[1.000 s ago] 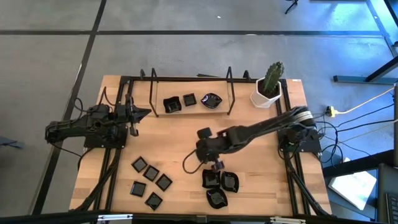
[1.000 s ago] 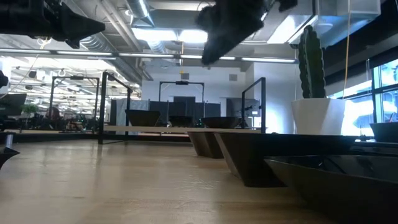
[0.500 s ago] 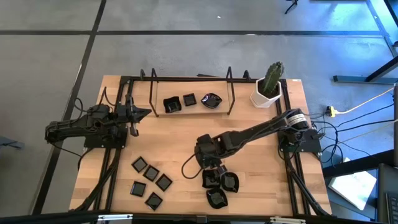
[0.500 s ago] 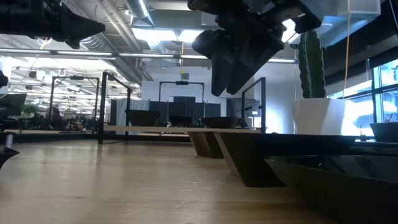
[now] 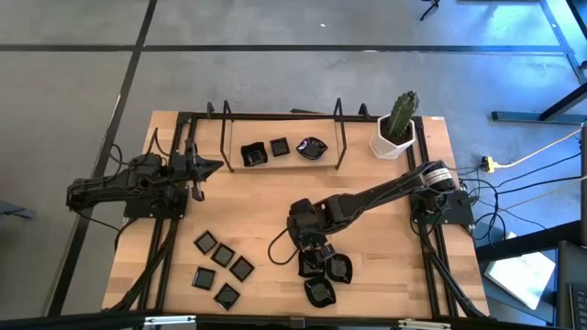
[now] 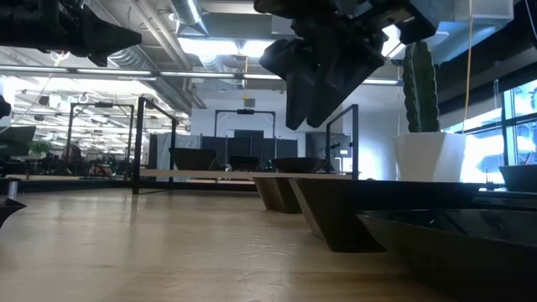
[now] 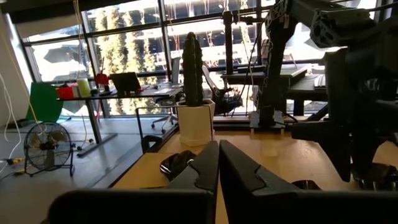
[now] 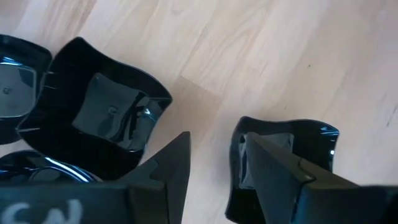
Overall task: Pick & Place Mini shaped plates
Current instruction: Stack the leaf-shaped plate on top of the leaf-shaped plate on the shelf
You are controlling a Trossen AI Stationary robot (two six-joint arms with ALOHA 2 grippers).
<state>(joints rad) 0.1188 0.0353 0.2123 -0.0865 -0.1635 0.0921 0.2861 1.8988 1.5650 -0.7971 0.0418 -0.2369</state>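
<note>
Three black wavy-edged mini plates (image 5: 323,273) lie close together near the table's front edge, right of its middle. My right gripper (image 5: 312,251) hangs open above the one nearest the table's middle (image 8: 283,149), pointing steeply down. One finger stands over that plate's hollow and the other outside its rim, and the low view shows my right gripper (image 6: 304,113) clear of the table. Several small square plates (image 5: 221,268) lie at the near left. Three more plates (image 5: 280,149) sit on the far rack's shelf. My left gripper (image 5: 207,168) waits shut at the left, held level.
A white pot with a cactus (image 5: 396,134) stands at the far right corner. The black wire rack (image 5: 341,137) with upright posts runs along the far edge. Bare wood (image 5: 248,206) lies between the rack and the plates.
My right gripper has come down and toward the table's near edge, and now stands over the wavy-edged plates, tipped more steeply downward. Over the last half second it has kept still. No plate has moved.
</note>
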